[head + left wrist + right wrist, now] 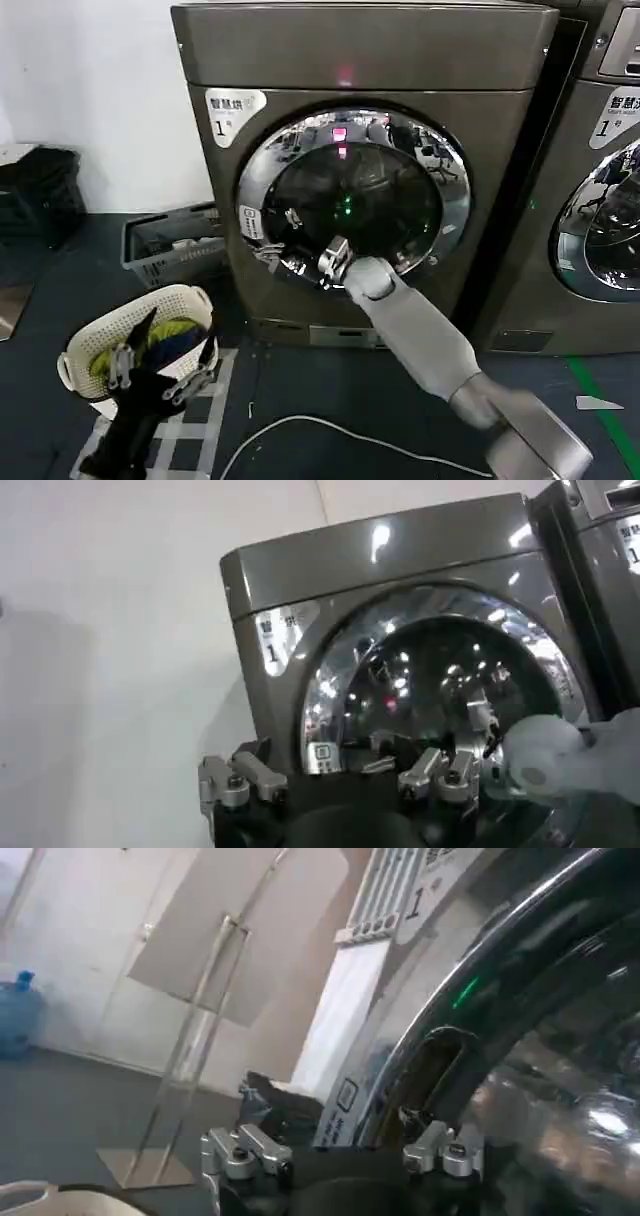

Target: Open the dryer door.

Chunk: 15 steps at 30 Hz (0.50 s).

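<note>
The dryer door [380,200] is a round door with a chrome ring and dark glass, lying flush with the grey machine's front. My right gripper [320,262] is at the ring's lower left edge, its arm reaching in from the lower right. In the right wrist view the right gripper [340,1153] is open, its fingers spread wide before the chrome ring [560,1048] and a dark recess [432,1073] in it. My left gripper [160,370] hangs open and low on the left, away from the machine. In its own view the left gripper [335,780] faces the dryer door [440,670].
A white laundry basket [185,298] with clothes sits under the left gripper on a checked mat [200,435]. A grey crate [170,245] stands by the dryer's left side. A second machine [600,200] stands to the right. A white cable [330,430] crosses the floor.
</note>
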Each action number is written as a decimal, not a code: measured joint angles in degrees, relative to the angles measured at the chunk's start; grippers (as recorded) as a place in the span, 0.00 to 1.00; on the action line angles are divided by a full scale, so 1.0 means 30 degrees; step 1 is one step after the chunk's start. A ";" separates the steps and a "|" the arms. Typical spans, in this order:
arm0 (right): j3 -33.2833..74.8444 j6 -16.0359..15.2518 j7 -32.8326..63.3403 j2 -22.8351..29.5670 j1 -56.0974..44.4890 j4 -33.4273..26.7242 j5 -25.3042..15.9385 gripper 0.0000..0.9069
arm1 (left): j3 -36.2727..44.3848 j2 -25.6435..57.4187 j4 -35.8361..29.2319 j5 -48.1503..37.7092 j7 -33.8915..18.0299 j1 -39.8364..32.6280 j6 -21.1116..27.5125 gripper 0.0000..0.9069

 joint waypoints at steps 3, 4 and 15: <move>-0.0005 0.0248 -0.0704 0.0038 0.0147 -0.0341 0.0105 1.00 | -0.0022 -0.0004 -0.0013 0.0000 0.0000 0.0002 0.0000 1.00; -0.0009 0.0282 -0.0893 0.0037 0.0168 -0.0385 0.0136 1.00 | -0.0022 -0.0014 -0.0013 0.0001 0.0000 0.0002 0.0000 1.00; 0.0017 0.1103 -0.3463 -0.0197 0.0338 -0.0677 0.0720 1.00 | -0.0066 -0.0027 -0.0041 -0.0001 0.0000 0.0010 -0.0003 1.00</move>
